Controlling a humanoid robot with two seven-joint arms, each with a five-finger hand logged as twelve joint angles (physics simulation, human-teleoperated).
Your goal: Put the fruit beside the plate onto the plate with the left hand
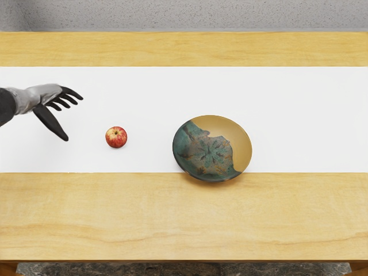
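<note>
So, left hand (53,106): spread, nothing held, apart from apple (116,137).
apple: set on white runner (287,103), between left hand and plate (240,141).
grasp: apple is best enclosed from above, so rolling is avoided.

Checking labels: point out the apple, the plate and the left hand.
apple (116,137), head view, middle of its red skin.
plate (240,142), head view, bare ochre part inside the rim.
left hand (50,103), head view, middle of the open hand.

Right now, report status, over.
Left hand open, apart from the apple. Right hand unseen. Apple on white runner, left of plate. Nothing between hand and apple.
</note>
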